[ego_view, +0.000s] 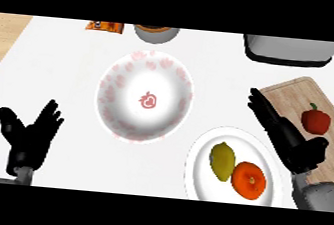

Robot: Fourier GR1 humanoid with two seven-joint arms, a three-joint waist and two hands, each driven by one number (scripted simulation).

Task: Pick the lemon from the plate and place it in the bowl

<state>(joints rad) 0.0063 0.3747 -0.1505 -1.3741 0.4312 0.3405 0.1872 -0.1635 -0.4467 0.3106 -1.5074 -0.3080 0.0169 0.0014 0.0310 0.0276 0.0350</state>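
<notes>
We have not yet taken the lemon (223, 161). It lies on the plate (202, 155) at about five o'clock on the worktop (63, 65), touching the orange (249, 180), which sits just to its four o'clock. Our right hand (290, 140) hangs beside the plate's three o'clock rim, fingers straight and holding nothing, reaching up over the edge of the cutting board (305, 94). Our left hand (29, 132) rests open at eight o'clock, fingers up, well apart from everything.

The bowl (145, 97) stands just beside the plate at its eleven o'clock, so the carry is short. The trouble, as we judge it, lies in the grasp. The orange sits between our hand and the lemon on the lower side, so a low approach from three o'clock would likely meet the orange first, push it into the lemon, or close round the wrong fruit. Coming in from above, toward the lemon's twelve o'clock end, looks safer.

The lemon is smooth and oval; fingers closing off-centre could squeeze it out sideways and send it rolling across the plate. The red pepper (317, 121) on the board is near our fingers, and a wide swing could knock it.
</notes>
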